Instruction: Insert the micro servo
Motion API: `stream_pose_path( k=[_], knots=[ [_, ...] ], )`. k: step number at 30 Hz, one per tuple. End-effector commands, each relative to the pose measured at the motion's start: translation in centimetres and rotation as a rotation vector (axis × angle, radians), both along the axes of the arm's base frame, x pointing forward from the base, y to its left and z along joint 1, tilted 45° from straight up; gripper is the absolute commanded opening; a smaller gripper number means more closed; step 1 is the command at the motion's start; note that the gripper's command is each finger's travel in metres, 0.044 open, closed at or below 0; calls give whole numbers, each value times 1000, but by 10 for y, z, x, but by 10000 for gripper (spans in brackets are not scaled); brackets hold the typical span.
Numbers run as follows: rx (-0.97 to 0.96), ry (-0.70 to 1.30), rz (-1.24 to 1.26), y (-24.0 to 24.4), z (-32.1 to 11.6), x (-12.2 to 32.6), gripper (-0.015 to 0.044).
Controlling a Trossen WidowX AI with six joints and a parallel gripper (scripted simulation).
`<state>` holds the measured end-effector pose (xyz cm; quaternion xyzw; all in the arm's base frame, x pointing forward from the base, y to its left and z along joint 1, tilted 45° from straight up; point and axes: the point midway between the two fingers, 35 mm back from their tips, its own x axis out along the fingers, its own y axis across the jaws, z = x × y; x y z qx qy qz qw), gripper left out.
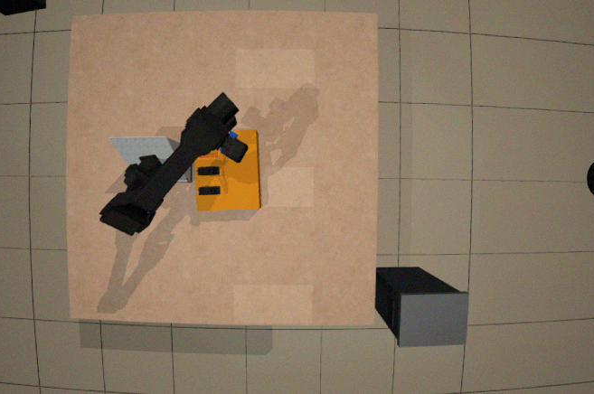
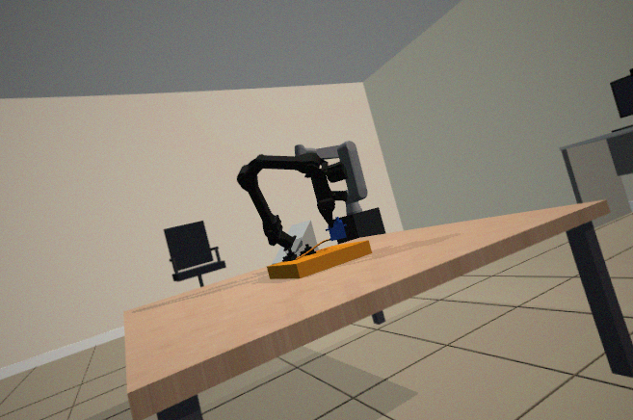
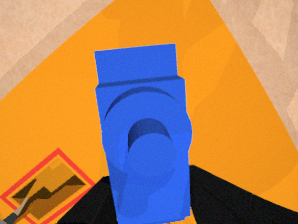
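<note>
The blue micro servo point(image 1: 232, 134) point(image 2: 336, 229) point(image 3: 145, 110) is held above the orange deck point(image 1: 241, 197) point(image 2: 334, 257) point(image 3: 245, 130), with air beneath it in the exterior view. Its round output boss faces the wrist camera. My gripper point(image 2: 332, 223) point(image 3: 149, 180) is shut on the servo, black fingers on both sides. The red-outlined pocket point(image 1: 208, 156) point(image 3: 76, 168) is at lower left in the wrist view, off to the servo's side and turned relative to it. The arm partly covers it in the top view. The orange cable point(image 2: 317, 245) hangs from the servo towards the deck.
Two black servos point(image 1: 208, 170) point(image 1: 209, 191) sit in the deck beside the pocket, rising above it in the exterior view. A pale grey slanted panel point(image 1: 142, 147) point(image 2: 302, 232) stands by the deck's pocket side, partly under the arm. The deck rests on the wooden table point(image 1: 306, 259) point(image 2: 203, 326).
</note>
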<state>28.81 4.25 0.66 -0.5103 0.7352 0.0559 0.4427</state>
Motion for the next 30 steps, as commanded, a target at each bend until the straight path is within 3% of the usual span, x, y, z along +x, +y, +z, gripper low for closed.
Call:
stream_pose_path(
  k=[1, 24, 30],
  knots=[
    [-8, -96, -98, 1, 0, 0, 0],
    [-78, -653, -662, 1, 0, 0, 0],
    [-82, -689, -699, 1, 0, 0, 0]
  ],
)
